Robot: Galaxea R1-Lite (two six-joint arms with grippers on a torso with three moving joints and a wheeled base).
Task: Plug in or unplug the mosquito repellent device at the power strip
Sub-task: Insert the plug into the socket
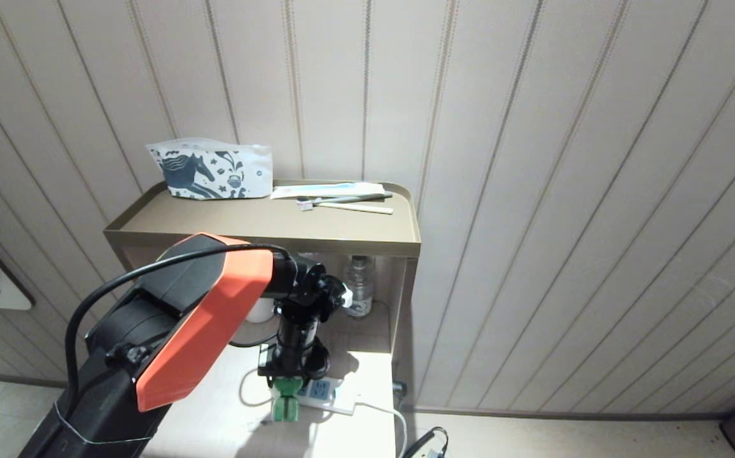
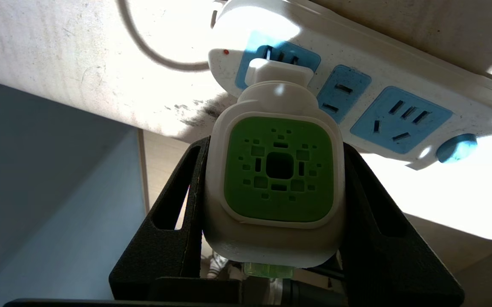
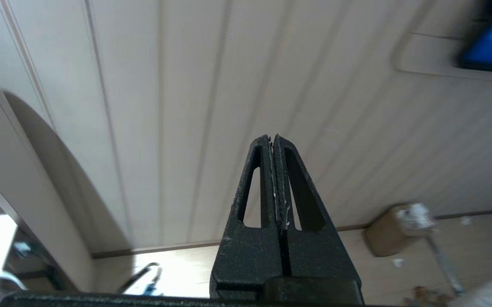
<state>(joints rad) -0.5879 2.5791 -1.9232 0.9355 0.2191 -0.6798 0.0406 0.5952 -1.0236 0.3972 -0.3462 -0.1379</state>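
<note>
Item: mosquito repellent device [image 2: 276, 179], a white rounded head with a bright green perforated face and a sliver of translucent green bottle below; located at the end socket of the power strip [image 2: 382, 106], its plug block pressed against the light-blue socket face, prongs hidden, so how deeply it is seated cannot be told. Power strip: white bar, three blue socket faces, blue end button, lying on the lower worktop [image 1: 214, 407] under the shelf [image 1: 265, 222]. Left gripper [image 2: 276, 200]: clamped on both sides of the device head. Right gripper [image 3: 274, 179]: fully closed, empty, facing the panelled wall, away from the work. Risks: the strip lies loose, so pulling may lift it with the device; an angled push or pull could bend the prongs or slip the head.
</note>
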